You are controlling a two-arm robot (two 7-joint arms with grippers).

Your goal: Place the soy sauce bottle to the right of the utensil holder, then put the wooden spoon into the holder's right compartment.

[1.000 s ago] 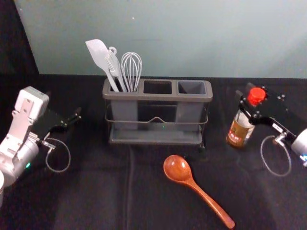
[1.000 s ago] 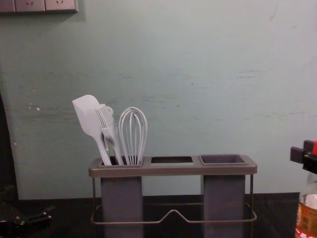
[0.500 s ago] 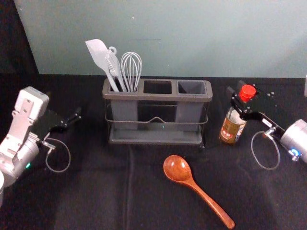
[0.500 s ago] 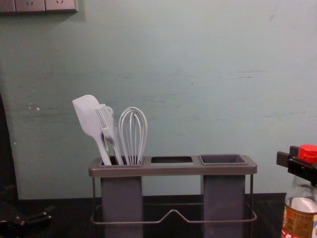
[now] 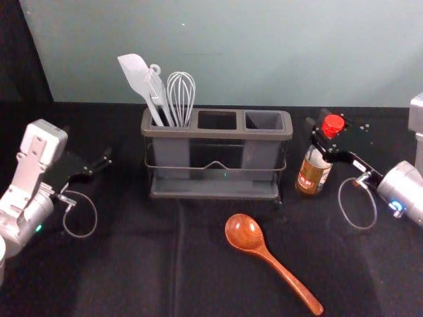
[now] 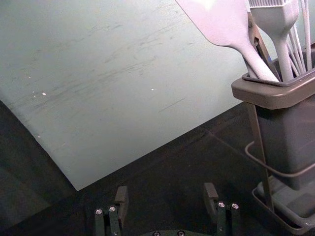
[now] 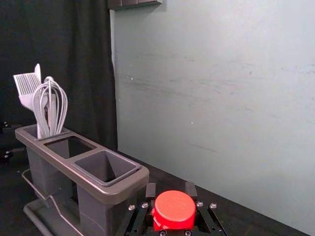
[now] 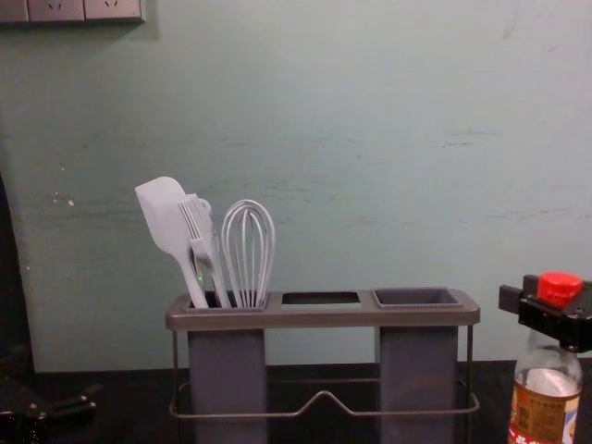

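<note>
Red-capped soy sauce bottle, brown label too small to read: my right gripper is clasping it, right of utensil holder. Glossy wooden spoon lying in front. My left gripper idling spread, left of holder.

Backs onto a pale grey-green wall, scored with faint dark scratches and flecked with small white chips. Carries a strip of power sockets high on the left. Meets a black curtain at the left, falling in vertical folds. Spreads out below in black cloth, lightly creased. Looks softly lit, paler toward the wall's right side in the chest view.
</note>
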